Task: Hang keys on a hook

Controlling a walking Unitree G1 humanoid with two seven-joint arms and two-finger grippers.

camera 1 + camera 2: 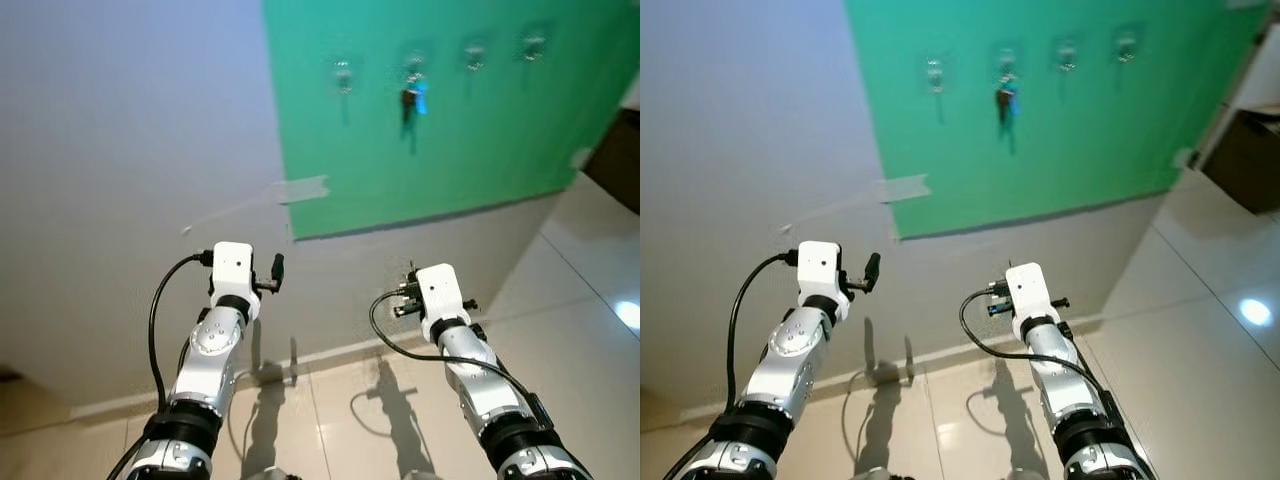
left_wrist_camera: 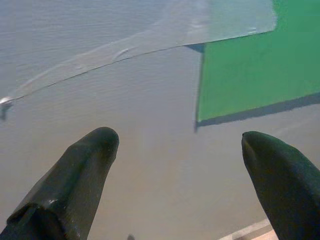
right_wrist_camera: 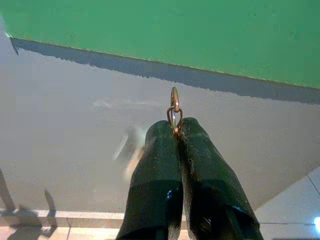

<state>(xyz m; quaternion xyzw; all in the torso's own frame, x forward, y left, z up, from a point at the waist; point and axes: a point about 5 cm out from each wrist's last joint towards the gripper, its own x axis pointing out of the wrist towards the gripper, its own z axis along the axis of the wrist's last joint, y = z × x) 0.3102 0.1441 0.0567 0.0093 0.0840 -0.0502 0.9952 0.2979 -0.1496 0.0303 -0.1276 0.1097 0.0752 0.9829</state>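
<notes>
A green board [image 1: 450, 150] hangs on the grey wall and carries a row of several small hooks. One inner hook [image 1: 415, 62] holds a bunch of black and blue keys [image 1: 412, 98]. The hook to its left [image 1: 343, 72] is bare. My right gripper [image 3: 175, 126] is shut on a brass key ring [image 3: 174, 107] that sticks out past its fingertips. It points at the grey wall just under the board. My left gripper [image 2: 179, 140] is open and holds nothing. It faces the board's lower left corner [image 2: 202, 112].
A strip of clear tape [image 1: 300, 190] runs off the board's left edge along the wall. Below is a pale baseboard [image 1: 330, 355] and a glossy tiled floor [image 1: 570, 310]. Dark furniture [image 1: 615, 160] stands at the far right.
</notes>
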